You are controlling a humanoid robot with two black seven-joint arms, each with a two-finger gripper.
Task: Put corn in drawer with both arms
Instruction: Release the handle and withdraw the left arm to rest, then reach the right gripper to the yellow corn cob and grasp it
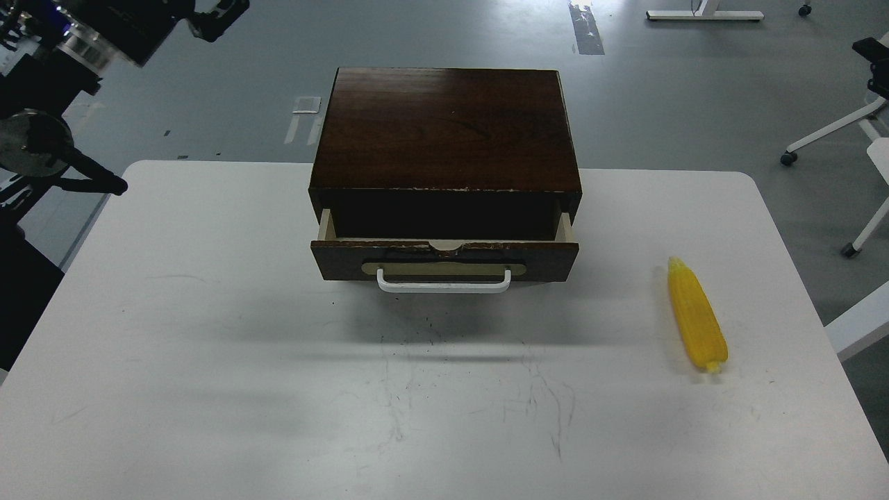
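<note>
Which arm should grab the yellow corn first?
Probably the right one, though it isn't in view. The corn lies on the table's right side, right of the partly open drawer, while the left pincer is raised far off at the upper left.

Box (444, 128) sits on the surface (208, 361); its drawer (444, 258) projects forward, partly open. Corn (696, 316) lies on the surface, right of the box, well apart.
</note>
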